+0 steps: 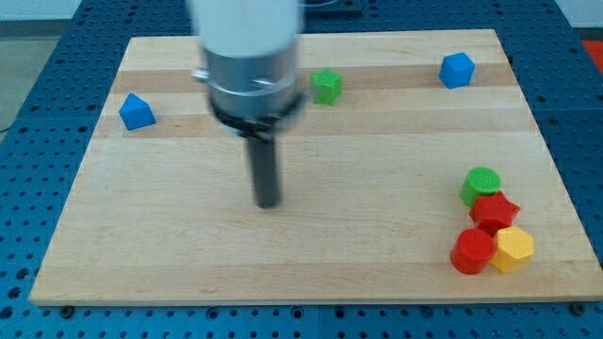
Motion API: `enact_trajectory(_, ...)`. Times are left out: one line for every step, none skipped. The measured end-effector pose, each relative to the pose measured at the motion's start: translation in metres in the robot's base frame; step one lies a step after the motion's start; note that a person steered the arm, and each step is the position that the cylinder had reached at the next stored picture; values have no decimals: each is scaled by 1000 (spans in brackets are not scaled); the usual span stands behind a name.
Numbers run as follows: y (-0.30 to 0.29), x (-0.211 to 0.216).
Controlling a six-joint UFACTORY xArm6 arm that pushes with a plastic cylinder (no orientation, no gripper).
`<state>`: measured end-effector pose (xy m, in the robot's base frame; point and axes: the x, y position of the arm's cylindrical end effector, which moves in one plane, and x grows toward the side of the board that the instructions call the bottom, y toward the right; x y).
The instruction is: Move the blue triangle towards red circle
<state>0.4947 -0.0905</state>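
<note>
The blue triangle (137, 112) lies near the board's left edge, toward the view's top. The red circle (472, 251) lies at the view's bottom right, touching a yellow block (513, 249). My tip (268, 201) rests on the board near the middle, to the right of and below the blue triangle, well apart from it and far left of the red circle.
A red star block (495, 211) and a green circle (481, 184) sit just above the red circle. A green block (327, 85) and a blue block (457, 70) lie near the board's top edge. The wooden board (377, 151) sits on a blue perforated table.
</note>
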Motion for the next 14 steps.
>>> enact_trajectory(-84, -48)
enact_trajectory(-149, -101)
enact_trajectory(-202, -103)
enact_trajectory(-213, -119)
enact_trajectory(-190, -157)
enact_trajectory(-126, -133)
enact_trajectory(-57, -75)
enact_trajectory(-36, -57)
enact_trajectory(-44, -75)
enact_trajectory(-56, -69)
enact_trajectory(-20, -33)
enact_trajectory(61, -1)
enact_trajectory(102, 10)
enact_trajectory(94, -17)
